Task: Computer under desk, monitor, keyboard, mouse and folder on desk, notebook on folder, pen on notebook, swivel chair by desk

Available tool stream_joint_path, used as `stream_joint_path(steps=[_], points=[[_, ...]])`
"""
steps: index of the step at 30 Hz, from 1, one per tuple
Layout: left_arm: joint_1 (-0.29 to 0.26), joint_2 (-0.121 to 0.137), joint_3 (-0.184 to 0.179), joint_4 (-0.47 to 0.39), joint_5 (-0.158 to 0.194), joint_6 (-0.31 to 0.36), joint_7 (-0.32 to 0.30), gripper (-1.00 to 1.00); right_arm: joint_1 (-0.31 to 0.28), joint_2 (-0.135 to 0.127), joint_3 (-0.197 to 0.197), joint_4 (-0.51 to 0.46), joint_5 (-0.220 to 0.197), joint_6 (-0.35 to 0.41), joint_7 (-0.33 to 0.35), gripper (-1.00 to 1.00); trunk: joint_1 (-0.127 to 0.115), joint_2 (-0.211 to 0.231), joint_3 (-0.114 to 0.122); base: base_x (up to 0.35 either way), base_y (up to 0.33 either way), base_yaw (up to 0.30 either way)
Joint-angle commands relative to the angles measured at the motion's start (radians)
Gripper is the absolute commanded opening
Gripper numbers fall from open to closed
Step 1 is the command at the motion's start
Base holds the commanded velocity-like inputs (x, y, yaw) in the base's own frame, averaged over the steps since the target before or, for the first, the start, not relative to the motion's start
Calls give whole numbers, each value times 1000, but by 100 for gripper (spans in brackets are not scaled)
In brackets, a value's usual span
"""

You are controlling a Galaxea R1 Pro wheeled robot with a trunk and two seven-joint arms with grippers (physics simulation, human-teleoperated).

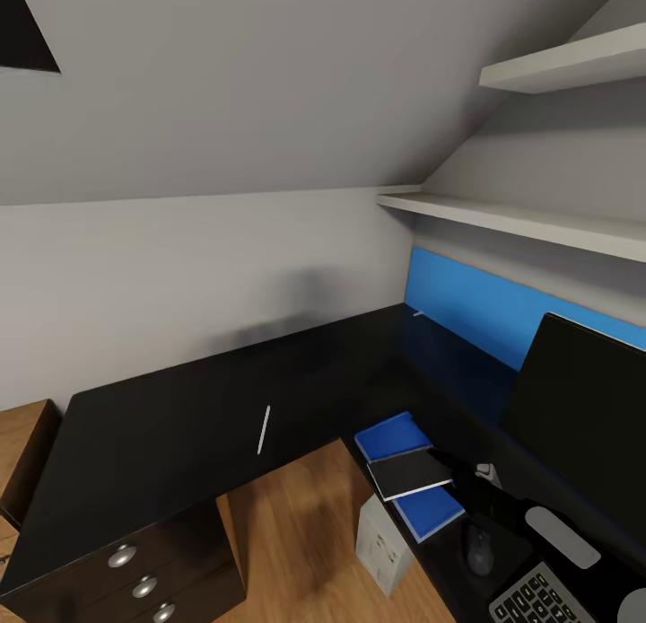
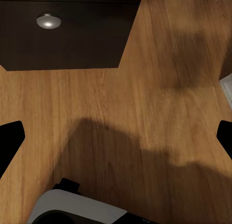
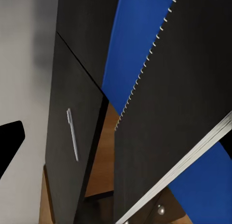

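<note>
Setting: attic bedroom, grey sloped walls, wooden floor (image 1: 296, 515), two white shelves on the right.

Desk (image 1: 161, 425): L-shaped, glossy black top, blue back panel (image 1: 467, 304), black drawer unit (image 1: 144, 578) at the near left.

Monitor (image 1: 583, 390): on the desk's right wing, against the panel.

Keyboard (image 1: 538, 601), mouse (image 1: 479, 548): on the desk in front of the monitor, mouse just beside the keyboard.

Folder (image 1: 395, 436): blue, flat on the desk, beyond the mouse.

Notebook (image 1: 411, 473): dark cover, lying across the folder, a corner overhanging the desk edge. In the right wrist view it sits close under the camera, spiral edge showing.

Computer (image 1: 381, 542): on the floor under the desk edge.

Pen (image 1: 264, 429): pale stick, alone on the desk's left wing, well apart from the notebook. Long axis runs roughly front to back.

Right gripper (image 1: 484, 472): at the notebook; fingers appear spread, the notebook reaching in between them. The pen lies to its left, across the desk's inner corner.

Left gripper (image 2: 116, 134): over the floor near the drawer unit, tips wide apart, empty.

Remaining, by judgement: pen onto notebook. The left arm looks nearer the pen.
</note>
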Motion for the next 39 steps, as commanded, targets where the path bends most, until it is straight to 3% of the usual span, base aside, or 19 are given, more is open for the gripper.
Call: stream_joint_path(steps=[1, 24, 39], points=[[1, -1, 2, -2, 8, 0, -5, 100, -2, -1, 6, 1, -7, 0, 3, 100, 0, -1, -1, 0, 0, 0], [1, -1, 1, -2, 8, 1, -5, 100, -2, -2, 6, 1, -7, 0, 3, 100, -80, 146, 65, 0, 0, 0], [1, -1, 2, -2, 9, -1, -5, 100, -2, -3, 5, 1, -7, 0, 4, 100, -80, 146, 65, -1, 0, 0]])
